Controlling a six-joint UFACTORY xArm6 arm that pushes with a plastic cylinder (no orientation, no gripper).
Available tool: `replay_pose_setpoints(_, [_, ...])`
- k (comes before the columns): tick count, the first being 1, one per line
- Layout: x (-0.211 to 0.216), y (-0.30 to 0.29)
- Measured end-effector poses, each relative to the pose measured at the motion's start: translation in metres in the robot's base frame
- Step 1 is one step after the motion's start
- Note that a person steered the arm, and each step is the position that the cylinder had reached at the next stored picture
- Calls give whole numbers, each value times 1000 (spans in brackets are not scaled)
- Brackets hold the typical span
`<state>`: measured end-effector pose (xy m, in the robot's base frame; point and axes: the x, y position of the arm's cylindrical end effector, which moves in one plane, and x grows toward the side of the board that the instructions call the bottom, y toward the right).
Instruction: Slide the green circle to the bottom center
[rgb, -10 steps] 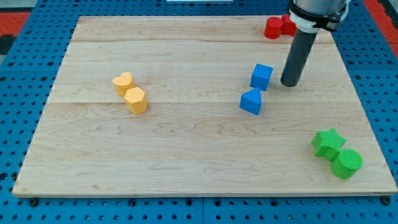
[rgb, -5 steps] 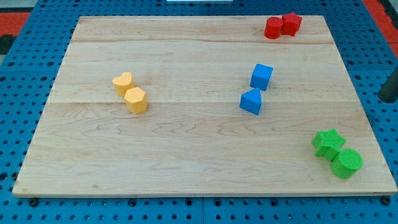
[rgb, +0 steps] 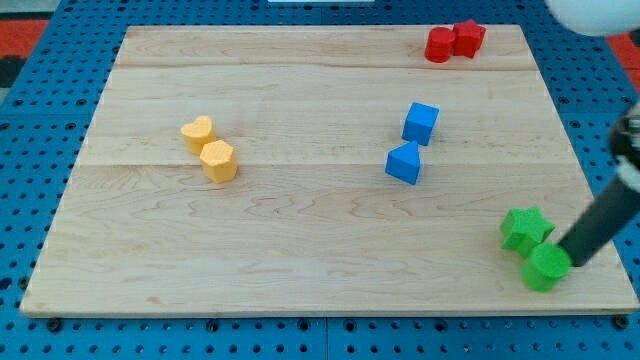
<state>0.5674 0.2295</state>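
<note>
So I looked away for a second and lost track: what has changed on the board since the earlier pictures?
My tip swung from beside the blue cube, off the view's right edge, and back in against the right side of the green circle, which has slid slightly toward the view's left. The green star, blue, yellow and red blocks stayed put.

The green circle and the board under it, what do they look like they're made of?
The green circle, with my tip at its right edge: probably plastic or painted wood, judging by its uniform matte colour with no grain. The board: pale unfinished-looking wood, showing grain lines and plank seams with little shine.
</note>
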Motion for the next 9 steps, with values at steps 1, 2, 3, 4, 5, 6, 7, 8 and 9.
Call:
replay_pose_setpoints(1, [1, -11])
replay_pose_setpoints(2, [15, 28])
replay_pose_setpoints(3, [42, 23])
replay_pose_setpoints(4, [38, -36])
replay_pose_setpoints(5, [13, -113])
replay_pose_setpoints(6, [14, -145])
replay_pose_setpoints(7, [15, -124])
replay_pose_setpoints(8, [1, -116])
replay_pose_setpoints(9, [-26, -133])
